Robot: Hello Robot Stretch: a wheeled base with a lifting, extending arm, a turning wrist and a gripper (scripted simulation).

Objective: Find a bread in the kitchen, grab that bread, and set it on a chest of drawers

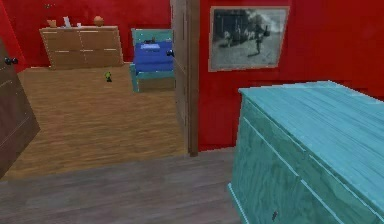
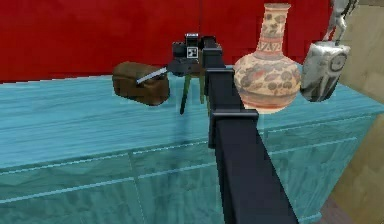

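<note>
Bread (image 2: 135, 84) is lying near the dresser's (image 2: 80, 122) back edge, with the gripper (image 2: 162, 92) hovering at it (whether it is holding anything, I cannot tell).

The arm (image 2: 246, 150) stands extended, tool (image 2: 168, 88) at its far end.

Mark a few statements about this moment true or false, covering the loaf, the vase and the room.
1. The brown loaf lies on the teal chest of drawers. True.
2. The patterned vase stands left of the loaf in the arm side view. False: it stands to the loaf's right, beyond the arm.
3. The wall behind the chest is blue. False: it is red.
4. A framed picture hangs on a wall in the forward view. True.
</note>
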